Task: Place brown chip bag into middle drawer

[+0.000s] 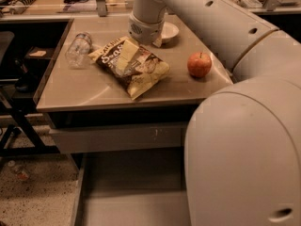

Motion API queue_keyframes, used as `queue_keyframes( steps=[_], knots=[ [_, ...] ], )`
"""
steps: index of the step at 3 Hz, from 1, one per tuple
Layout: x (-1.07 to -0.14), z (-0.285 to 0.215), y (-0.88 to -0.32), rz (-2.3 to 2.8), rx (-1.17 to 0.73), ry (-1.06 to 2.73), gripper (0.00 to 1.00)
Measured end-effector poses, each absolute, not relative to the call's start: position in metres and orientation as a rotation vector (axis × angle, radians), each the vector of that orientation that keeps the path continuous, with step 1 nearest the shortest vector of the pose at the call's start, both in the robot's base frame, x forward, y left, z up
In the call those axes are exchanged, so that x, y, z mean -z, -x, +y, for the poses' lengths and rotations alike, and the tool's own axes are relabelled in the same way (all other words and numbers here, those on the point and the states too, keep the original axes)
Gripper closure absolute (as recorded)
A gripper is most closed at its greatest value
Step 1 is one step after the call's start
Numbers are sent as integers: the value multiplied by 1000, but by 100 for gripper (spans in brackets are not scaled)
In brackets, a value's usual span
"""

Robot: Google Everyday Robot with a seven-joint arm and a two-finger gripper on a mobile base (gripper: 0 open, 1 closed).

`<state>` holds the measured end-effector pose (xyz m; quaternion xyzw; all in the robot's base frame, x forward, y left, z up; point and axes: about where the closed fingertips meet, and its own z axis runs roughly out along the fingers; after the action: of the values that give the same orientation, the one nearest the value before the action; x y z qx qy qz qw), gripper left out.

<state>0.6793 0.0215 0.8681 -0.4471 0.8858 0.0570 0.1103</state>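
Middle drawer (131, 197) partly behind arm (244, 140); bag (148, 72) partly under pincer (125, 61).

— What do we see of our arm (221, 27)?
— Smooth off-white shells, bulging large and rounded to the right of the brown chip bag (141, 67), with small dark oval recesses along them.
— And just behind the bag?
— Our round wrist collar (142, 25), with a patch of tiny perforations. Our pale cream gripper (126, 59) sits over the bag.
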Motion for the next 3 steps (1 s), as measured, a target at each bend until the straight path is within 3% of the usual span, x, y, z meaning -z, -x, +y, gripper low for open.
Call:
queue_keyframes(
  steps=[2, 3],
  knots=[
    [-831, 24, -695, 2687, -185, 1292, 0],
    [-830, 26, -696, 2683, -186, 1291, 19]
  ],
)
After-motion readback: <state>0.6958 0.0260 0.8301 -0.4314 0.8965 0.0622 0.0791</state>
